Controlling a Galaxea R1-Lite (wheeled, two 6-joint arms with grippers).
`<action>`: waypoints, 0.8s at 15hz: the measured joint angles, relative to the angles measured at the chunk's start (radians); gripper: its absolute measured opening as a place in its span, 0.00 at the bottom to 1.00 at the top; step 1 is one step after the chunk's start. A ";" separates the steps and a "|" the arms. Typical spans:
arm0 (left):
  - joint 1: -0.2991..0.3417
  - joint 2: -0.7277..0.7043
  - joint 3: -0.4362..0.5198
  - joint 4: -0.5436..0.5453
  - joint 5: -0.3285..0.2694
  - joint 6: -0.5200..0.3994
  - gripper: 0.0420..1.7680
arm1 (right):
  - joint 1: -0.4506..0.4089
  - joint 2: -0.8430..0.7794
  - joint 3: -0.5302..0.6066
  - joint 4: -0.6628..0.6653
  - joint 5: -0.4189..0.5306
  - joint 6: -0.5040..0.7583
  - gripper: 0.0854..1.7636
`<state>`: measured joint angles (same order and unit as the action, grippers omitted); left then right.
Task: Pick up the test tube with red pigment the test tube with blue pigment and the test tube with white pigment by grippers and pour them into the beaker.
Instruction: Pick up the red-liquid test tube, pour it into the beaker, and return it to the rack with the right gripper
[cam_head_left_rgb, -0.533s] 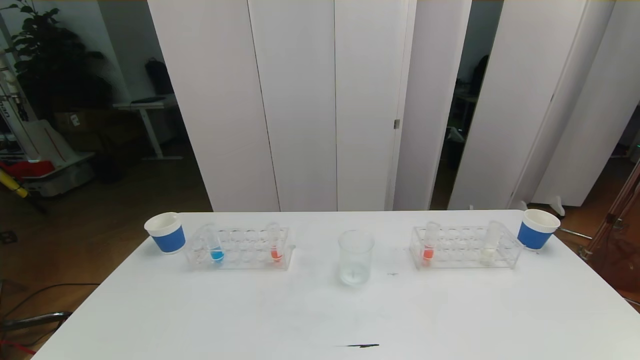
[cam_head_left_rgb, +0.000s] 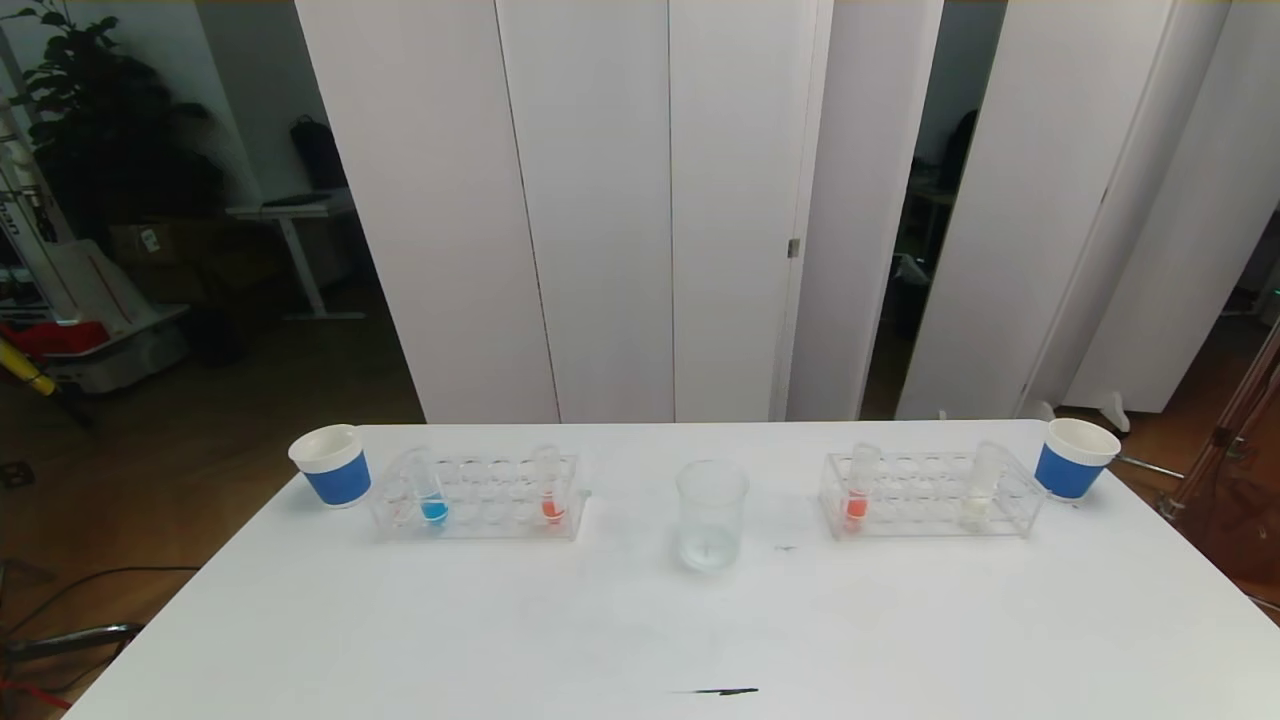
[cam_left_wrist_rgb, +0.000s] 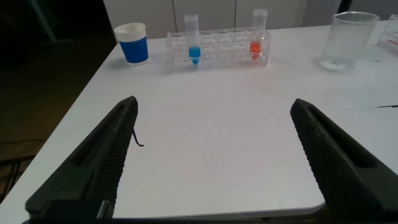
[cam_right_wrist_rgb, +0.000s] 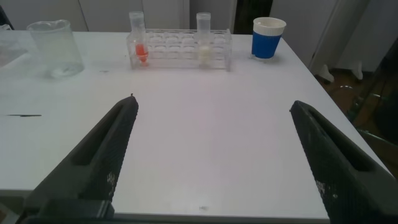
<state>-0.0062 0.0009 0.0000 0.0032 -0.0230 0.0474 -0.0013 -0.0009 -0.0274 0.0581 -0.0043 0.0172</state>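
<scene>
White folding panels stand behind a white desk (cam_head_left_rgb: 640, 620), and both arms sit low at its near edge, out of the head view. The left gripper (cam_left_wrist_rgb: 211, 155) hangs over the near left part of the desk, its two dark fingers (cam_left_wrist_rgb: 99, 162) spread wide with nothing between them. The right gripper (cam_right_wrist_rgb: 211, 155) mirrors it over the near right part, fingers (cam_right_wrist_rgb: 329, 162) just as wide apart and holding nothing.

Out ahead of the left gripper, well apart from it, a clear left rack (cam_head_left_rgb: 480, 497) holds the test tube with blue pigment (cam_head_left_rgb: 430, 487) upright near its left end and a left test tube with red pigment (cam_head_left_rgb: 549, 484) upright near its right end. A left paper cup (cam_head_left_rgb: 331, 465) with a blue band stands just beside that rack's left end.

At the middle of the desk, between the two racks, the beaker (cam_head_left_rgb: 711, 514) stands upright and looks clear inside.

Ahead of the right gripper, a clear right rack (cam_head_left_rgb: 930, 495) carries a right test tube with red pigment (cam_head_left_rgb: 858, 483) near its left end and the test tube with white pigment (cam_head_left_rgb: 981, 485) near its right end, leaning a little. A right paper cup (cam_head_left_rgb: 1073, 458) sits just beside the rack's right end. A short dark mark (cam_head_left_rgb: 715, 691) lies on the desk near its front edge.
</scene>
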 joint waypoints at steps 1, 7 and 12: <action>0.000 0.000 0.000 0.000 0.000 0.000 0.99 | 0.000 0.000 0.000 0.000 0.000 0.000 0.99; 0.000 0.000 0.000 0.000 0.000 0.000 0.99 | 0.001 0.000 0.000 0.000 0.000 0.000 0.99; 0.000 0.000 0.000 0.000 0.000 0.000 0.99 | 0.001 0.000 0.000 0.005 -0.002 -0.003 0.99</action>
<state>-0.0057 0.0009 0.0000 0.0032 -0.0226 0.0474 -0.0004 -0.0009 -0.0279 0.0630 -0.0062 0.0147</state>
